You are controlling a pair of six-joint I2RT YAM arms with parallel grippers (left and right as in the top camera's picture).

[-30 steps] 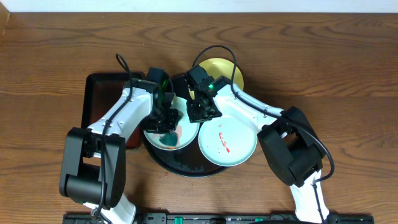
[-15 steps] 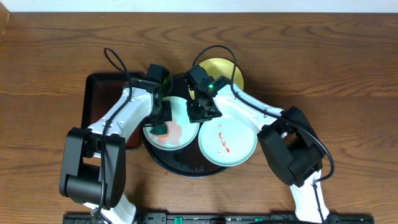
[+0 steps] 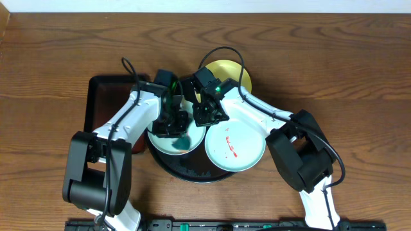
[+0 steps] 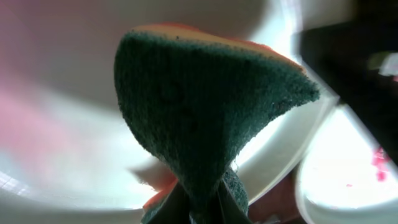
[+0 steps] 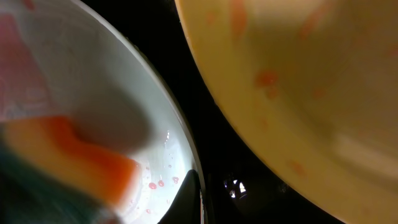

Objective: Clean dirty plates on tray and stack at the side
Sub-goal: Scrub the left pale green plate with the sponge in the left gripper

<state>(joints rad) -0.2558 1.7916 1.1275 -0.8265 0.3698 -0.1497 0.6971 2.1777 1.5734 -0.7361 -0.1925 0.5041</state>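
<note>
My left gripper (image 3: 174, 123) is shut on a green and orange sponge (image 3: 182, 139) and presses it onto the left pale blue-green plate (image 3: 164, 142). In the left wrist view the sponge (image 4: 205, 106) fills the middle over that plate (image 4: 62, 130). My right gripper (image 3: 207, 115) is shut on the far right rim of that plate; one finger (image 5: 188, 194) shows on the rim (image 5: 165, 118). A second blue-green plate (image 3: 235, 145) with red smears lies to the right. The yellow plate (image 3: 232, 72) lies behind, smeared in the right wrist view (image 5: 298, 81). All sit on the round black tray (image 3: 186, 171).
A rectangular black tray (image 3: 97, 96) lies left of the round tray, under my left arm. The wooden table (image 3: 334, 64) stretches to the right and back. The two arms stand close together over the left plate.
My left gripper has swept the sponge over the left plate, first up and left, then back down and right. The pink smear seen half a second ago still shows beside the sponge. The right gripper has not moved.
</note>
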